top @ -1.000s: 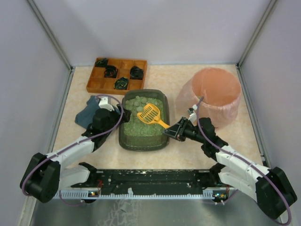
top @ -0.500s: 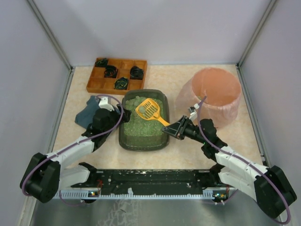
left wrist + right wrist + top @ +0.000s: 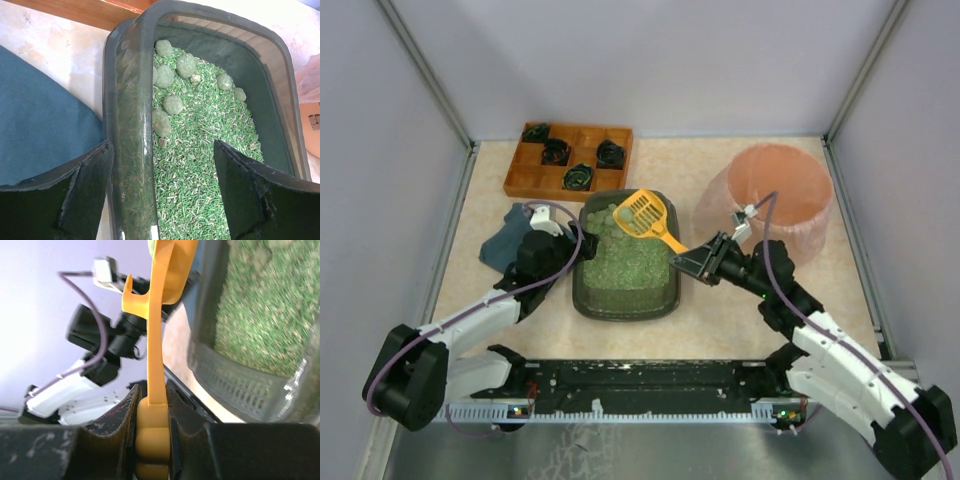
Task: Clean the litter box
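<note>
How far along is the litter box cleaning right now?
Done: nothing I can confirm; the pink bag-lined bin shows no visible waste. In hand: the right gripper grips the yellow plastic scoop, raised over the dark grey-green litter box; the left gripper straddles its rim, open. Left: several round clumps lie in the green litter.

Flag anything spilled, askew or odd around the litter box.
Nothing stands out. The green litter lies inside the litter box, with clumps gathered at its far end. The right pincer holds the orange scoop tilted above that end; the left pincer straddles the left wall, open.
</note>
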Tool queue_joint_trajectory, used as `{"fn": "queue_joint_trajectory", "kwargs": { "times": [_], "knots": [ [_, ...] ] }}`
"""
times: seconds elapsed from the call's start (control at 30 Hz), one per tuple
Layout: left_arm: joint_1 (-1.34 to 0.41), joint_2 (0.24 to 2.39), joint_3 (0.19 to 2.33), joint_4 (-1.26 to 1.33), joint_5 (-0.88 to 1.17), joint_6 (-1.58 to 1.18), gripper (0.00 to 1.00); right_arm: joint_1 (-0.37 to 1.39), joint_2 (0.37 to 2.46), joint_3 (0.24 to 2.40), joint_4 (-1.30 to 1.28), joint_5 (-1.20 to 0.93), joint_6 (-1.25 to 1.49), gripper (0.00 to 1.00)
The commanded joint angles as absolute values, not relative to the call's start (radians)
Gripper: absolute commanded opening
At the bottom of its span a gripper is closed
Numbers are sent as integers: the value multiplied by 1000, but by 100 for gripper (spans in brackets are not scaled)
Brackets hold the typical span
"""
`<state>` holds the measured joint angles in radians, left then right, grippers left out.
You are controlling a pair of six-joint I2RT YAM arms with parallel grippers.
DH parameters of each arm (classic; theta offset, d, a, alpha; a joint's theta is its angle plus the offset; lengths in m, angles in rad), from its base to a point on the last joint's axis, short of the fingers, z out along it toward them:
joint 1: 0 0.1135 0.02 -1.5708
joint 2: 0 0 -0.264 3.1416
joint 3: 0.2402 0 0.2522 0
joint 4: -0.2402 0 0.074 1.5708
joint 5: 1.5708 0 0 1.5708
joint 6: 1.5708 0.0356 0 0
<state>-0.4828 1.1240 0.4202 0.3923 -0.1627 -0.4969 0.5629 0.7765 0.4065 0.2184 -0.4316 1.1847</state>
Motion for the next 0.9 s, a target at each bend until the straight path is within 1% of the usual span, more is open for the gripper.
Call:
{"fn": "queue_joint_trajectory", "kwargs": {
  "times": [0.0, 0.1, 0.33, 0.5, 0.63, 0.87],
  "knots": [
    [-486, 1120, 429, 405, -156, -492, 86, 555, 664, 618, -45, -269, 1087, 0],
    [-486, 1118, 428, 406, -156, -492, 86, 532, 603, 712, -214, -118, 1058, 0],
    [-487, 1121, 429, 405, -153, -492, 86, 531, 451, 845, -463, 281, 1035, 0],
    [-486, 1121, 430, 405, -154, -491, 86, 531, 401, 909, -595, 472, 991, 0],
    [-487, 1121, 432, 402, -156, -489, 86, 531, 463, 1014, -758, 559, 884, 0],
    [-488, 1124, 435, 400, -155, -489, 86, 531, 568, 1128, -893, 565, 691, 0]
  ]
}}
